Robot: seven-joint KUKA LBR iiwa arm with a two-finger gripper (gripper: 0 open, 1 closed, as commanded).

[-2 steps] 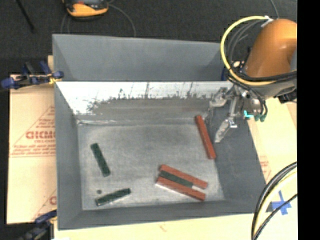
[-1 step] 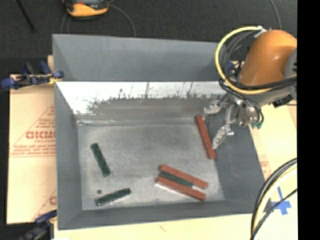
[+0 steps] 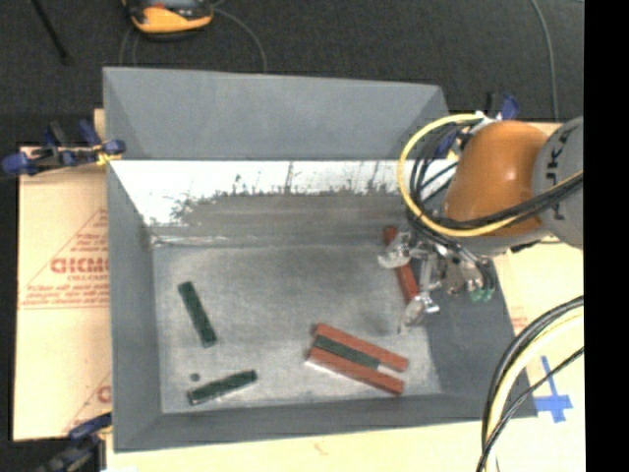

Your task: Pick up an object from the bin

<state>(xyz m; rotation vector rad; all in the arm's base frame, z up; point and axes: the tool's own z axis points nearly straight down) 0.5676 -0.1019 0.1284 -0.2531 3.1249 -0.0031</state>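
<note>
My gripper [image 3: 408, 283] is down near the bin's right wall, open, with one silvery fingertip [image 3: 394, 257] up left and the other lower right. A short red bar [image 3: 404, 279] lies on the floor under it, running roughly along the line between the two tips, its upper end by the back wall. I cannot tell whether the tips touch it. Just below and to the left lie two red bars with a dark green bar between them, side by side and slanted.
A dark green bar [image 3: 197, 313] lies at the left of the floor, and another [image 3: 222, 386] rests near the front left corner with a small dark bit beside it. The arm's orange cover and cables hang over the right rim.
</note>
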